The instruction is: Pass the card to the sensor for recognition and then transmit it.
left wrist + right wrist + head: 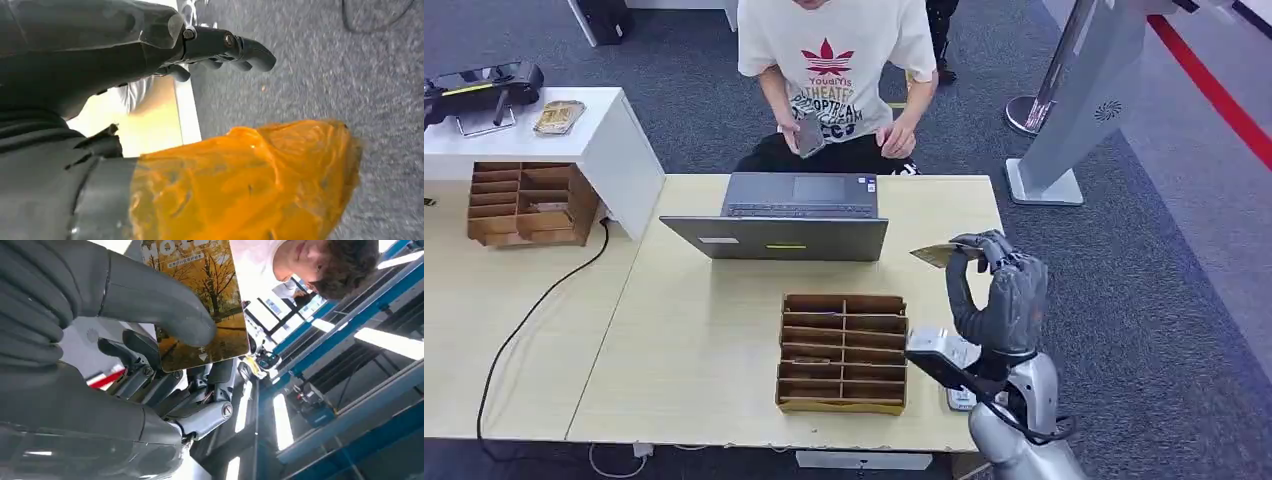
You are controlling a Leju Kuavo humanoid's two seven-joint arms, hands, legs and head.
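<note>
My right hand (999,300) is raised over the table's right edge and pinches a card (939,254) at its top. In the right wrist view the card (200,300) shows a picture of autumn trees, with the thumb (165,305) pressed on its face and the fingers (150,375) behind it. A small white device (961,398) lies on the table beneath that wrist, mostly hidden. My left hand (220,45) hangs beside a table edge over grey carpet and holds nothing. An orange wrapping (245,180) covers its thumb.
A grey laptop (794,215) stands open at the far side of the table (694,340). A person (834,70) sits behind it holding something small. A cardboard sorter (844,350) sits near the front edge. Another sorter (524,205) and a white cabinet (614,140) stand left.
</note>
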